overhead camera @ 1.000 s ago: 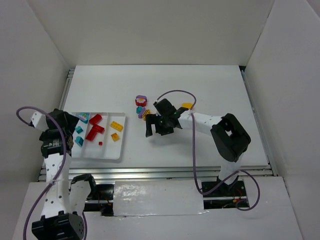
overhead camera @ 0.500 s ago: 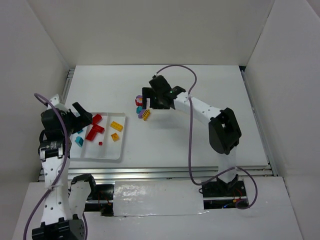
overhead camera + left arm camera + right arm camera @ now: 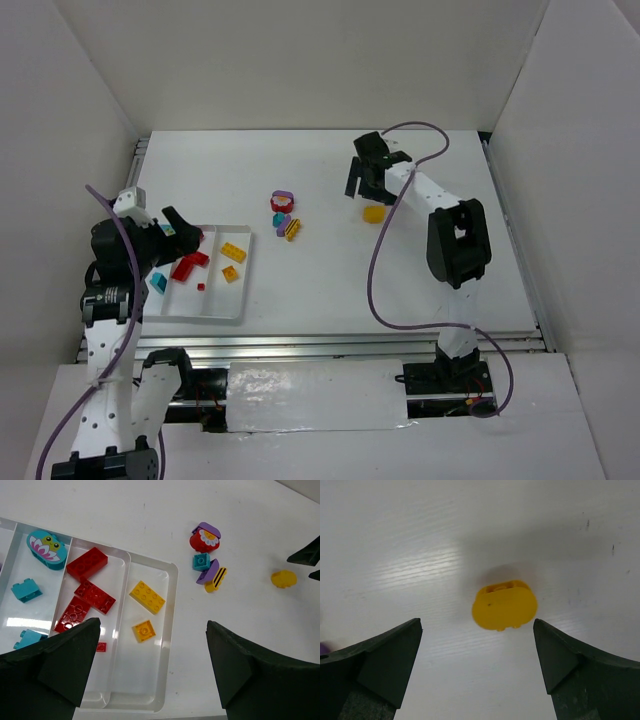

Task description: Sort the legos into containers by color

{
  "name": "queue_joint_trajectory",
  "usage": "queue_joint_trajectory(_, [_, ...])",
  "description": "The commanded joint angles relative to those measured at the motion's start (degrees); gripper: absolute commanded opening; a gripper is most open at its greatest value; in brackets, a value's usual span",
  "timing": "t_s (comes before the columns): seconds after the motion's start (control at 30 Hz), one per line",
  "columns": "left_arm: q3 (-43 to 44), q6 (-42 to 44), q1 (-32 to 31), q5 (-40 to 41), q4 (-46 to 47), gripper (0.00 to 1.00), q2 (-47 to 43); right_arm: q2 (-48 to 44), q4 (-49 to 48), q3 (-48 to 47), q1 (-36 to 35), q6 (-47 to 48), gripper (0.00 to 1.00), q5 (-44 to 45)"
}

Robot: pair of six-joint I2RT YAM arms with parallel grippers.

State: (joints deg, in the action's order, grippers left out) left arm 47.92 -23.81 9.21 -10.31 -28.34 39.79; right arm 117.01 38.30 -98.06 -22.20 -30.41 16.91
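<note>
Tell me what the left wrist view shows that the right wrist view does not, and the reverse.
Only the left wrist view: the white tray with teal bricks, red bricks and yellow bricks in separate compartments, plus a cluster on the table: a red-and-purple rounded piece, a loose teal brick and a purple piece.
Only the right wrist view: the right gripper, open, seen close up.
Both: the yellow rounded brick, lying alone on the table.
</note>
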Motion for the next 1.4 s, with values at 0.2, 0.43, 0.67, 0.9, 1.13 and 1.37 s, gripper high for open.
queue_joint_trajectory(0.2, [0.1, 2.2, -1.0, -3.3, 2.9, 1.0, 0.5, 6.5, 2.1, -2.0, 4.2, 7.6, 1.0, -6.3])
queue_joint_trajectory(0.43, [0.1, 2.1, -1.0, -3.1, 2.8, 1.0, 1.3, 11.0, 5.7, -8.0, 4.9, 9.4, 0.92, -9.7])
queue_joint_trajectory(0.67, [0.2, 1.9, -1.1, -2.4, 2.5, 1.0, 1.3, 11.7, 7.6, -9.1, 5.1, 10.6, 0.5, -10.6])
queue_joint_trajectory(0.9, [-0.5, -0.2, -1.1, -11.3, 5.0, 1.0, 3.9, -2.0, -0.1, 2.3, 1.0, 12.2, 0.0, -15.2])
queue_joint_trajectory(1.13, [-5.5, -8.3, -1.1, -25.3, 15.7, 0.99, 10.2, -11.9, -3.1, 10.7, -2.2, 8.3, 0.55, -6.5])
queue_joint_trajectory(1.37, [-5.7, -6.6, -1.1, -22.6, 13.1, 1.0, 6.5, -13.2, -3.8, 18.3, -2.2, -3.6, 1.0, 2.1])
